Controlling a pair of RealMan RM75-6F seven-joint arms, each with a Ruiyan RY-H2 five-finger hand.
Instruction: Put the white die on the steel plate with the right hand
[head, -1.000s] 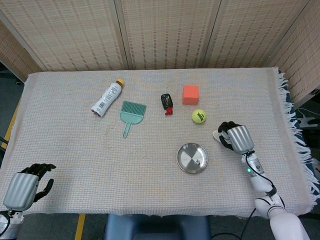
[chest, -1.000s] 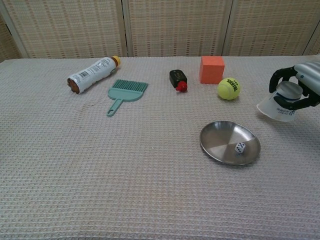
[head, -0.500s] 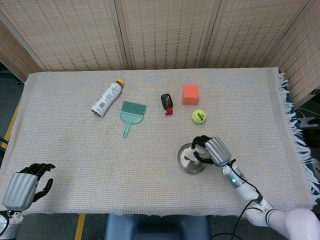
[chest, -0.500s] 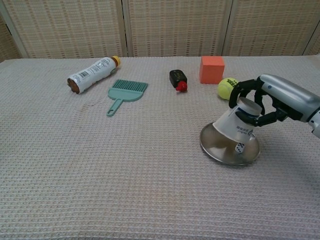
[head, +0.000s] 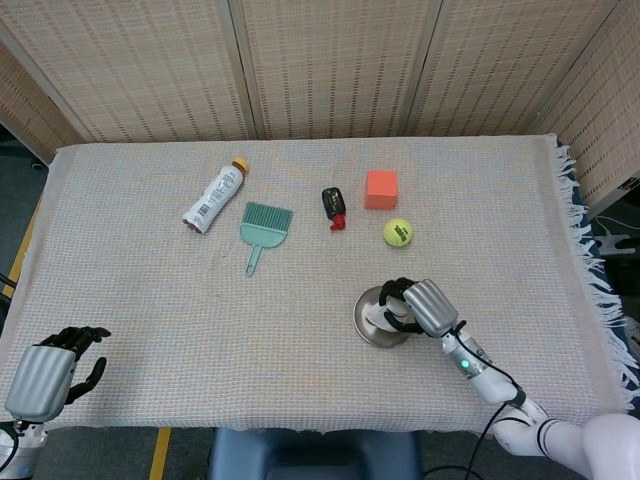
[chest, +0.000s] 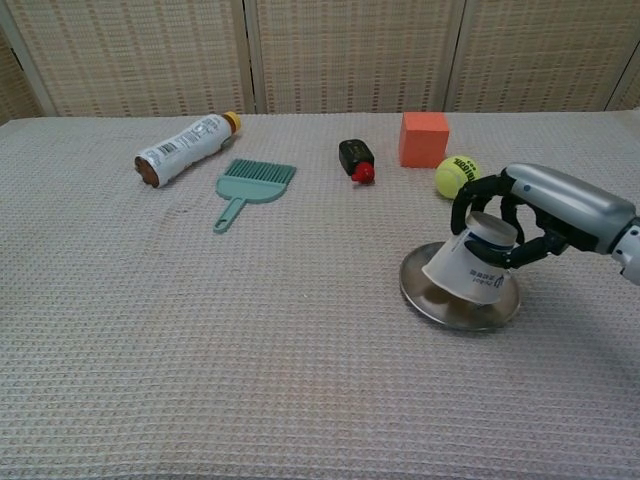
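My silver-and-black right hand (chest: 520, 225) grips a white paper cup (chest: 470, 268) with dark print, over a steel-grey plate (chest: 418, 295). Nearby: orange cube (chest: 423, 139), yellow-green tennis ball (chest: 455, 176), teal brush (chest: 251, 184), possibly black-and-red toy (chest: 356, 160).

Woven screen panels (head: 330, 65) behind table

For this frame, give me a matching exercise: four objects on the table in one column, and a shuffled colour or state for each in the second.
Things:
1. white paper cup
2. round tennis ball
3. small dustpan brush
4. plastic bottle with orange cap

States:
A. teal, lying flat with its handle toward the camera
B. lying on its side at the far left
C. held upside down by the right hand over the steel plate
D. yellow-green, beside the orange cube

Pairs: 1-C, 2-D, 3-A, 4-B
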